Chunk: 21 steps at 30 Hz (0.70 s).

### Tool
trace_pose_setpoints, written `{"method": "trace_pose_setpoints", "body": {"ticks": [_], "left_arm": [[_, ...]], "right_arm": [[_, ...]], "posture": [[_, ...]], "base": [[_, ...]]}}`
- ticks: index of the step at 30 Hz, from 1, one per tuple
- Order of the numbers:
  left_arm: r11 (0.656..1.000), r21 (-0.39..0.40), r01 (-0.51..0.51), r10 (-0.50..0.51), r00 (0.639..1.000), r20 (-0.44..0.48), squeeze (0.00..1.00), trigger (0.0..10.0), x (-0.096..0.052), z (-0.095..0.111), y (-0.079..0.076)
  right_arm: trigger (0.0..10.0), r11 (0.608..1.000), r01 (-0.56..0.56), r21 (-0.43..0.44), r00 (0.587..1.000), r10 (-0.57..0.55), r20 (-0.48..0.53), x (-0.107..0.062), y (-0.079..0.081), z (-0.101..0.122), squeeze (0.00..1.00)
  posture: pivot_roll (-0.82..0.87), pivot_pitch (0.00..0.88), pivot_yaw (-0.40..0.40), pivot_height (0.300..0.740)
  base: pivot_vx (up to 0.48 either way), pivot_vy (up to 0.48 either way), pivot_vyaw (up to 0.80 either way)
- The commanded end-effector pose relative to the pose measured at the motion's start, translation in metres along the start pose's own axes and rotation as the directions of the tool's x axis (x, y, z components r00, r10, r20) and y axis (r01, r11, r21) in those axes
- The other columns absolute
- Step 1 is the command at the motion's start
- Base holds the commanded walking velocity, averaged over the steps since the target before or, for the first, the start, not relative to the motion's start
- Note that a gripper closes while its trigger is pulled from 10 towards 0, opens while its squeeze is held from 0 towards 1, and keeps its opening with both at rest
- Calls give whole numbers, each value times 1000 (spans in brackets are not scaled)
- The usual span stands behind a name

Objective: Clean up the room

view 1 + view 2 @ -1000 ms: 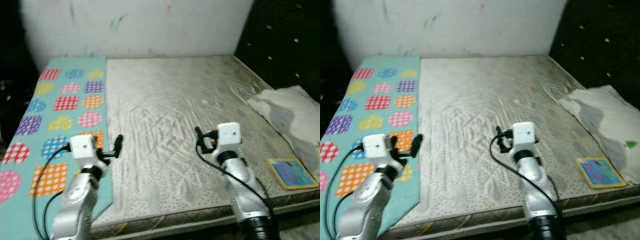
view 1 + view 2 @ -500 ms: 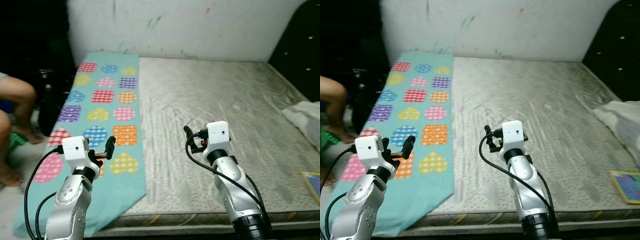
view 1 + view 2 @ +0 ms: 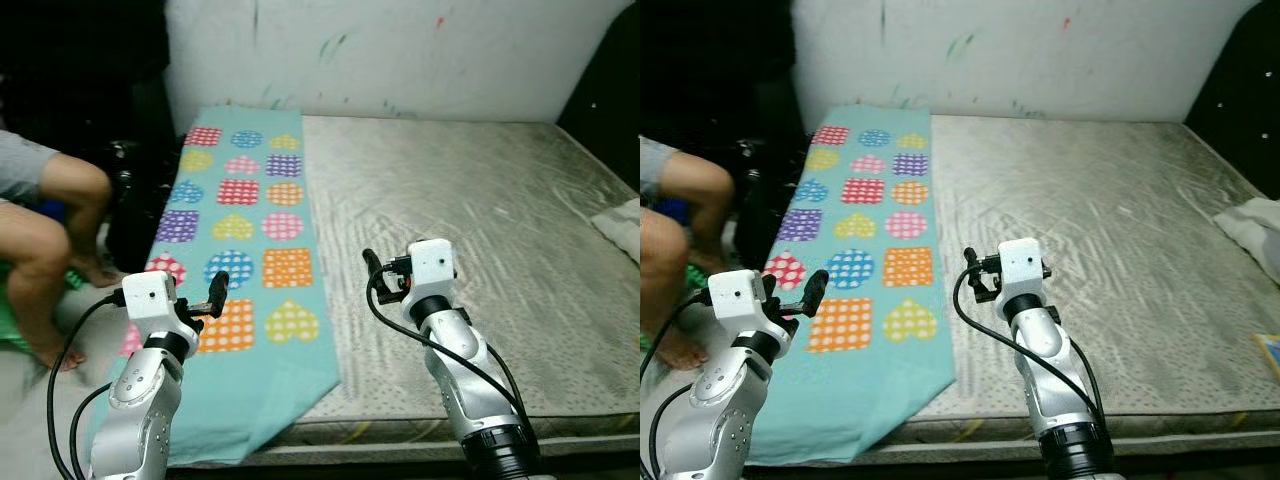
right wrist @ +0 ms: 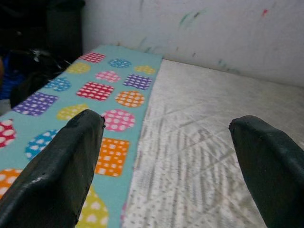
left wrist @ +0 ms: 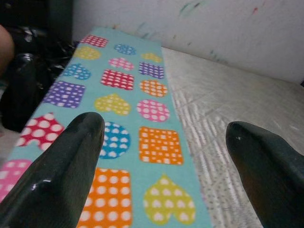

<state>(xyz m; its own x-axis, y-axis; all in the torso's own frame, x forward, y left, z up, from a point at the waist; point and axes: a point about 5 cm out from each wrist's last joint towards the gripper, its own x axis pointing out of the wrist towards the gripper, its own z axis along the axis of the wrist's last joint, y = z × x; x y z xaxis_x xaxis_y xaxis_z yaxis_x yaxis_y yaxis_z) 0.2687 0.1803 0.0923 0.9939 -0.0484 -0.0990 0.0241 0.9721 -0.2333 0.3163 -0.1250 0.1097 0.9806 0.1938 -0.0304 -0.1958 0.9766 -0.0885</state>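
Now both grippers, left (image 5: 161,156) and right (image 4: 166,156), hover with fingers spread and empty over the mattress (image 3: 480,230); the patterned cloth (image 3: 245,230) covers its left strip, near a seated person (image 3: 45,230).

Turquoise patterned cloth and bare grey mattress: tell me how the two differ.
The turquoise patterned cloth is bright, printed with dotted and checked hearts, circles and squares; the bare grey mattress is dull, quilted and stained. The cloth is a narrow strip along the robot's left side of the bed; the mattress spans the whole bed. The cloth's near end droops over the edge; the mattress lies flat. Both run up to the white wall.
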Motion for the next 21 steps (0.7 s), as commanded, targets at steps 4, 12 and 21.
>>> {"method": "trace_pose_setpoints", "body": {"ticks": [4, 12, 21], "left_arm": [[1000, -2, 15, -15, 1000, -4, 0, 10000, 3, -1, -8], [1000, -2, 12, -12, 1000, 2, 0, 10000, 5, 1, -7], [1000, -4, 1, -1, 1000, 27, 0, 10000, 5, 4, -6]], "right_arm": [[10000, 1000, 30, 3, 1000, -30, -7, -1, -11, -2, 0], [10000, 1000, 14, 6, 999, -14, -44, -1, -8, -6, 0], [10000, 998, 0, -71, 999, -2, -35, 1, -4, -6, 0]], "posture": [[-80, 4, -31, 740], [-82, 9, -28, 740], [-83, 14, -27, 740]], "base": [[0, 394, 0], [0, 393, 0], [0, 41, 0]]}}
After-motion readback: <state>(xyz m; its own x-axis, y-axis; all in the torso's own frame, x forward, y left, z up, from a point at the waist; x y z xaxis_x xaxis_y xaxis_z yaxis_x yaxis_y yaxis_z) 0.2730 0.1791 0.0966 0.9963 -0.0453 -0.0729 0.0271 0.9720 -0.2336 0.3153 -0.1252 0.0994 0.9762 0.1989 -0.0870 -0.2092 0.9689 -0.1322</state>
